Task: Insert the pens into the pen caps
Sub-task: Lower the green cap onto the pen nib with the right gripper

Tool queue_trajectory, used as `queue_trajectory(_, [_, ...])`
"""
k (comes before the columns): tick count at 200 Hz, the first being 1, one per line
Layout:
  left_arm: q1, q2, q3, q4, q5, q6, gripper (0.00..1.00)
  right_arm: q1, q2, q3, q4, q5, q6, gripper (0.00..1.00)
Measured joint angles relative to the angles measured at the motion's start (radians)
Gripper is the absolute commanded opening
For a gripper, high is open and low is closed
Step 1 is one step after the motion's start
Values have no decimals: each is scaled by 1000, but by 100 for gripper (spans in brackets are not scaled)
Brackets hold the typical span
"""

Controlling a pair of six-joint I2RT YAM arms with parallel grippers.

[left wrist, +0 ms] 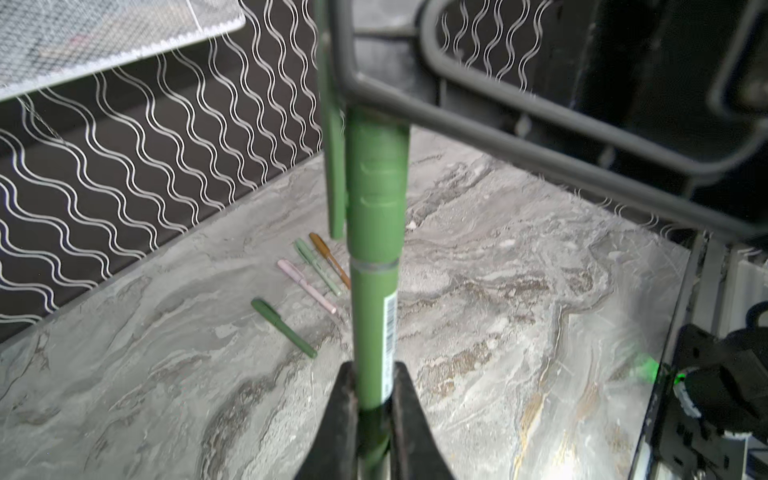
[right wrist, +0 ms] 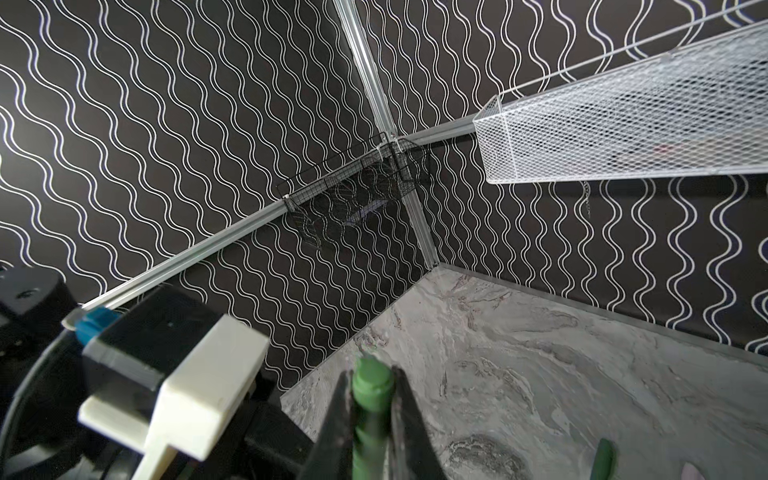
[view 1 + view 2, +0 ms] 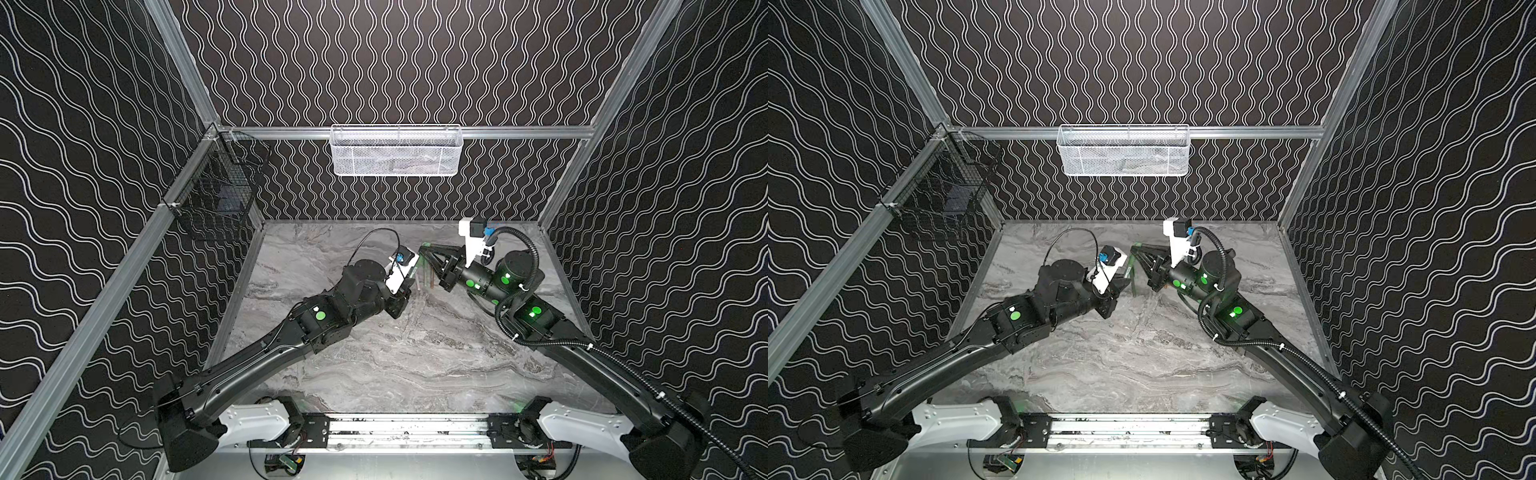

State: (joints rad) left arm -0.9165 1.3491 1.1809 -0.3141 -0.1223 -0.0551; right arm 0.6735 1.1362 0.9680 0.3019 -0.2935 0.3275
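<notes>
No words, brand names or numbers could be read anywhere in the scene. The only marking was a white barcode label (image 1: 390, 328) running along the barrel of the green pen (image 1: 370, 332). Its bars showed, but any digits were too blurred to read.

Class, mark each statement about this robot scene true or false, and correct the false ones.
1. The left gripper is shut on a green pen. True.
2. The right gripper is open and empty. False: its jaws are shut on the cap of that pen.
3. Four pens lie on the table. True: an orange-brown pen, a pale green pen, a pink pen and a dark green pen.
4. The white mesh basket stands on the table. False: it hangs above it.
</notes>
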Motion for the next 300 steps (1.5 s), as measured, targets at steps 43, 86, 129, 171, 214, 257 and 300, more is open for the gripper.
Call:
queue_trajectory(43, [0, 15, 25, -53, 0, -6, 0, 0, 6, -25, 22, -7, 10, 5])
queue_trajectory(86, [0, 42, 52, -103, -6, -20, 0, 0, 17, -51, 69, -11, 29, 5])
queue_trajectory(129, [0, 54, 63, -167, -7, -24, 0, 0, 23, -81, 84, -32, 56, 7])
queue_trajectory(171, [8, 59, 63, -184, 13, -24, 0, 0, 19, -106, 105, -34, 68, 9])
queue_trajectory(214, [13, 56, 48, -160, 40, -28, 0, 0, 8, -102, 88, -33, 72, 12])
queue_trajectory(257, [23, 38, 26, -166, 63, -48, 0, 12, 26, -110, 107, -38, 76, 13])
queue_trajectory(300, [23, 36, 26, -187, 79, -59, 0, 27, 24, -113, 103, -36, 77, 15])
